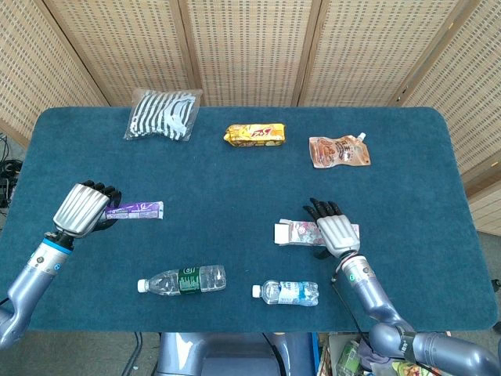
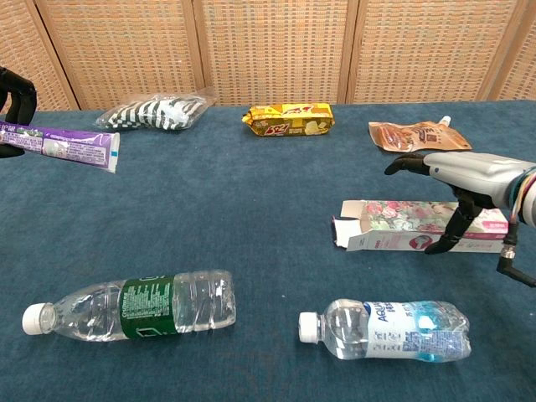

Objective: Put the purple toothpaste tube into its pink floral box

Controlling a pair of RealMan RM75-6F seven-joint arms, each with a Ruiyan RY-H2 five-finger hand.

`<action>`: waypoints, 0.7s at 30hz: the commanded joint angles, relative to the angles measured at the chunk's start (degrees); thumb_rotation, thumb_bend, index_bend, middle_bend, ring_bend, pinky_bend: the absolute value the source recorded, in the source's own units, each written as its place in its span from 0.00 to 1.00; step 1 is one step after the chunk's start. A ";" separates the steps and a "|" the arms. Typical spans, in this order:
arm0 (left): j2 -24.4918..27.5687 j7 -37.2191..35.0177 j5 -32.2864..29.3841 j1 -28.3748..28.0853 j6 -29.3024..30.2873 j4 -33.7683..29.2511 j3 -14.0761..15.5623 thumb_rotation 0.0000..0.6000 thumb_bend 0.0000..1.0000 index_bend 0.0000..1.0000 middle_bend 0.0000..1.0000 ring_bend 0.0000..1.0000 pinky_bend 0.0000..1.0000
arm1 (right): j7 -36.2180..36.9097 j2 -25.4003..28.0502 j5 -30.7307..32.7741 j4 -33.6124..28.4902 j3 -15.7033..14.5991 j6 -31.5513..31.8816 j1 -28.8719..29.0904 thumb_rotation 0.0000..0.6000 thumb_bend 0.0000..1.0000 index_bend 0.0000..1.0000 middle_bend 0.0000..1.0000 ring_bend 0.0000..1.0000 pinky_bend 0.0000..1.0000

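Head view: left hand (image 1: 81, 210) grips purple tube (image 1: 139, 209); right hand (image 1: 333, 229), fingers spread over floral box (image 1: 297, 233), apparently ungrasped; steady box first.

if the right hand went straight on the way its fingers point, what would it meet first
Probably the brown pouch near the far edge. The right hand points away over the floral box, with bare table between, though depth is unclear.
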 commanded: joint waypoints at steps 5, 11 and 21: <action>0.08 -0.14 0.49 -0.04 0.09 -0.31 0.04 1.00 0.26 0.81 0.68 0.58 0.59 | 4.20 -0.87 0.53 5.35 -1.30 -0.24 -0.26 1.00 0.09 0.19 0.01 0.00 0.00; 0.17 0.57 0.91 -0.13 0.32 -1.46 -0.09 1.00 0.26 0.81 0.68 0.58 0.59 | 8.84 -2.83 -2.37 9.63 -2.31 3.19 -2.19 1.00 0.09 0.40 0.25 0.10 0.14; 0.75 0.86 0.81 -0.38 0.22 -3.33 -0.63 1.00 0.26 0.81 0.68 0.58 0.59 | 10.76 -2.66 -6.33 7.43 -3.00 6.38 -3.01 1.00 0.09 0.57 0.46 0.36 0.40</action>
